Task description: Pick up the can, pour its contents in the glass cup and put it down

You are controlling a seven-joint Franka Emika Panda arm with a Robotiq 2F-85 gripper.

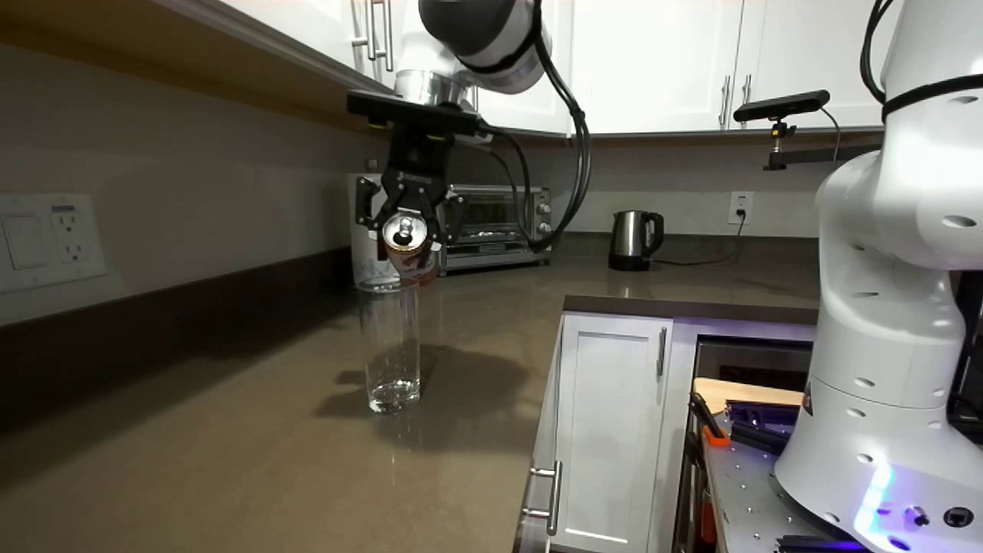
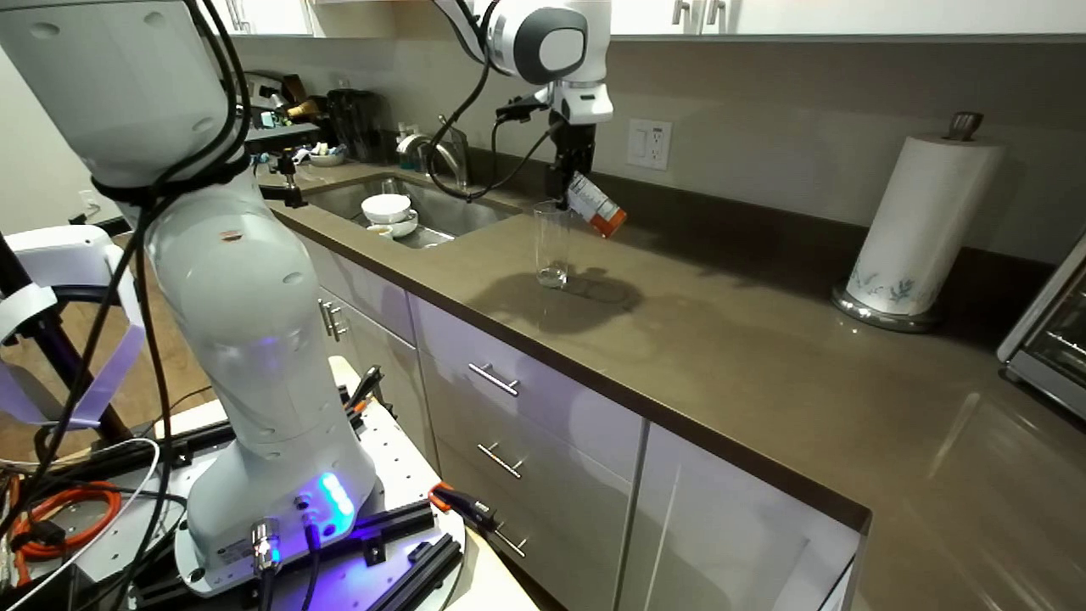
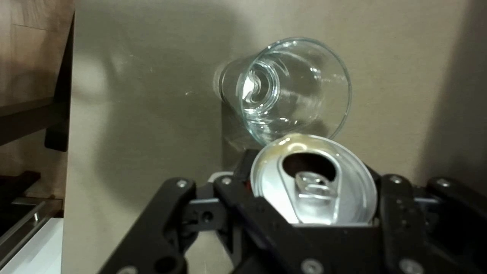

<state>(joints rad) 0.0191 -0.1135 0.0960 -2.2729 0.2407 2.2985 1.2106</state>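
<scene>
A black robot gripper [image 1: 407, 242] clasps a red-and-white drinks can [image 1: 405, 230] in the air over a brown kitchen countertop [image 1: 253, 468]. The can leans, its base lower than its opened lid, and the lid is near the rim of a clear glass cup [image 1: 393, 346] standing upright on the countertop.

With the glass cup as clock centre, in an exterior view a paper-towel roll [image 2: 920, 229] stands at three o'clock, well apart, and a sink [image 2: 462, 216] holding white bowls [image 2: 386, 206] lies near nine. In an exterior view, the gripper partly hides that roll at twelve; a toaster oven [image 1: 485, 211] is at one, crossed by looping black cables [image 1: 585, 150]; a metal kettle [image 1: 628, 238] is at two.

In the wrist view, the can is at six o'clock from the glass cup, covering a little of its rim; whether they touch cannot be told. Amber liquid [image 3: 281, 146] shows on the lid's eleven o'clock edge.
</scene>
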